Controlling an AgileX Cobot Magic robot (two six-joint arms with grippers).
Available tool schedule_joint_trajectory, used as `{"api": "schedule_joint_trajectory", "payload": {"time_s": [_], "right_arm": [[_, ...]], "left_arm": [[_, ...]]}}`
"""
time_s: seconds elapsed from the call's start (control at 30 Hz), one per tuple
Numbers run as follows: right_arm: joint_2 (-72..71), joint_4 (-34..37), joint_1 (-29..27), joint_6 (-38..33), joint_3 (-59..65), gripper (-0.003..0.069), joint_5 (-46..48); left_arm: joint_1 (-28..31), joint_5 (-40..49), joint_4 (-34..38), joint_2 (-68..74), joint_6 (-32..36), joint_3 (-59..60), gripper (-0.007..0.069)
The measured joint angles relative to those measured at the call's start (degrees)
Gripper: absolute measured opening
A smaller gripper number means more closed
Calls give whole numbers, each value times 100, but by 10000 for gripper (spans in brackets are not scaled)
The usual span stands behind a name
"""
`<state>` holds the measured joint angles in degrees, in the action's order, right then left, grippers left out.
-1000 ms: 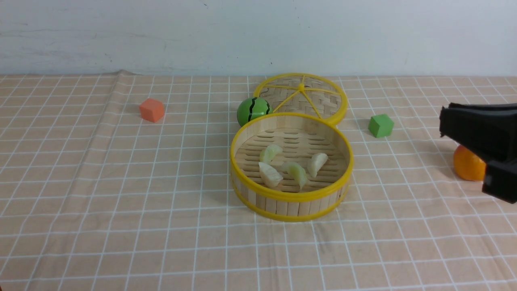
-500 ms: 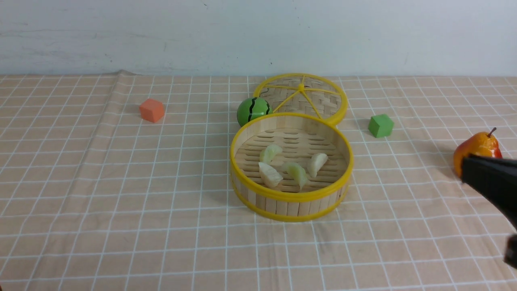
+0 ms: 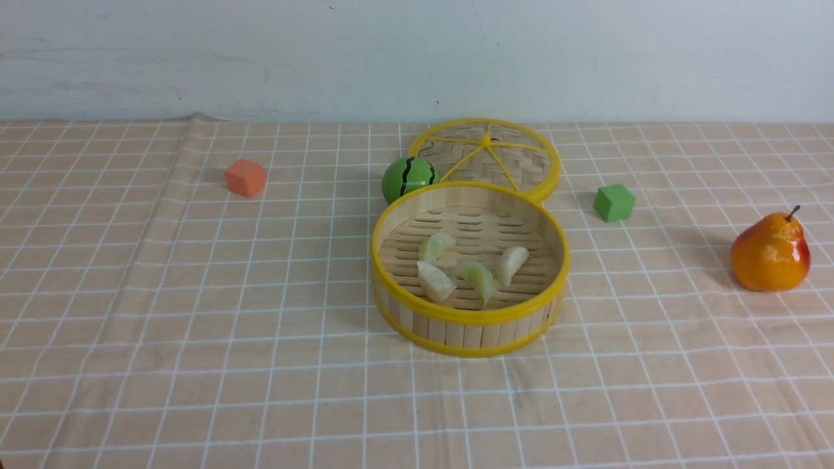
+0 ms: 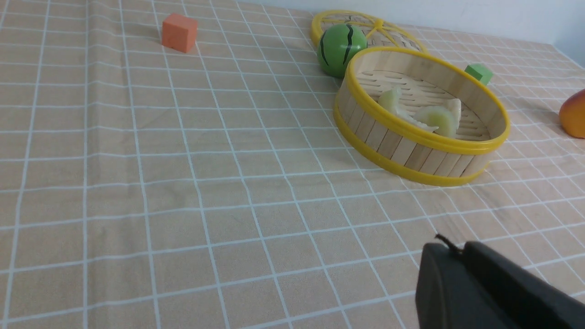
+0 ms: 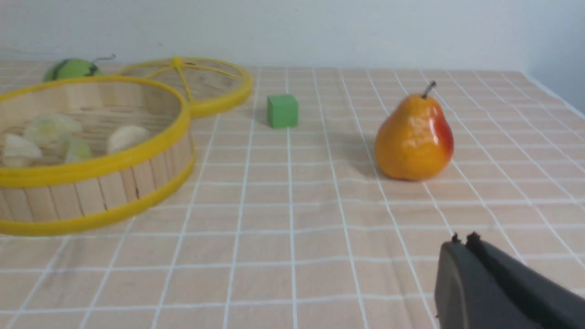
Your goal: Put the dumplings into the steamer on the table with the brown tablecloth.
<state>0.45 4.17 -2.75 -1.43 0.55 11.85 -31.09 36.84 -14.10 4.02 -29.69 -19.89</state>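
Dumplings (image 3: 468,267): all four lie inside the steamer (image 3: 470,318)
Steamer: mid-bench (image 3: 195,326), beside its lid (image 3: 515,156)
Left gripper (image 4: 450,253): jaws together, empty
Right gripper (image 5: 461,244): jaws together, empty

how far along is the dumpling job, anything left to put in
Looks done: all four dumplings lie on the slatted floor of the steamer, none out on the brown tablecloth. In hand: nothing; the left gripper and right gripper are both shut and empty. Left: nothing visible to add.
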Motion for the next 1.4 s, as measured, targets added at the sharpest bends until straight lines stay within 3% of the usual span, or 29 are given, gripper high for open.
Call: {"api": "schedule_joint_trajectory", "payload": {"time_s": [0.27, 0.67, 1.4], "right_arm": [[-104, -193, -47, 436, 49, -20, 955], [-104, -198, 356, 446, 33, -20, 1030], [-104, -198, 356, 446, 33, -11, 1030]], "left_arm": [[0, 0, -7, 0, 0, 0, 45], [0, 0, -12, 0, 0, 0, 57], [0, 0, -12, 0, 0, 0, 75]]}}
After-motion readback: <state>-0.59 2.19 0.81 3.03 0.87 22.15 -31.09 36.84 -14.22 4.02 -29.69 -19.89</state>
